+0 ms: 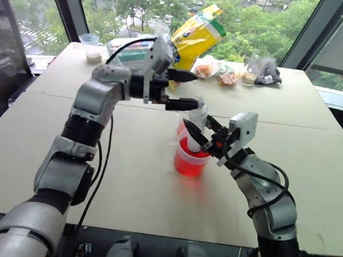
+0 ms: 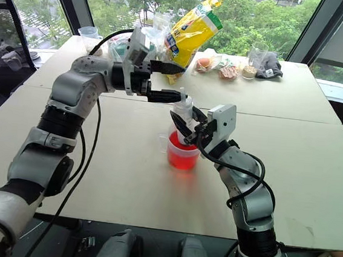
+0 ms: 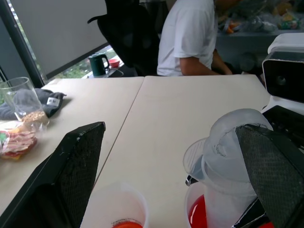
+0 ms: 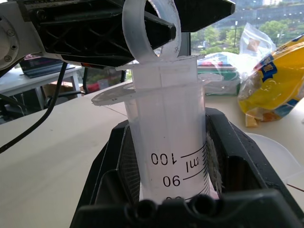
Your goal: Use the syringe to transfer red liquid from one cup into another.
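Over on the left, the left gripper (image 1: 183, 90) reaches across level with its two black fingers spread apart, one above and one below, holding nothing; the lower finger sits right by the ring at the top of the plunger (image 4: 151, 28). Just beside it, in the middle of the table (image 1: 124, 178), the syringe (image 4: 166, 142) stands upright with its lower end down in the spouted cup (image 1: 191, 161), which shows bright red liquid (image 1: 189, 165) — the tip itself is hidden from where I stand. Just behind that cup, touching or nearly so, is the narrower cup (image 3: 121, 209) with a fair amount of red in it. To the right, the right gripper (image 1: 198, 138) has its fingers clamped on the clear barrel, below the flange. I'd judge the syringe to be light, stiff and rather slick plastic, so the barrel grip wants to be firm but not crushing, and the plunger is best taken by its ring, pulled straight along the barrel. Both cups look thin and easily tipped — a sideways tug could spill red across the table.
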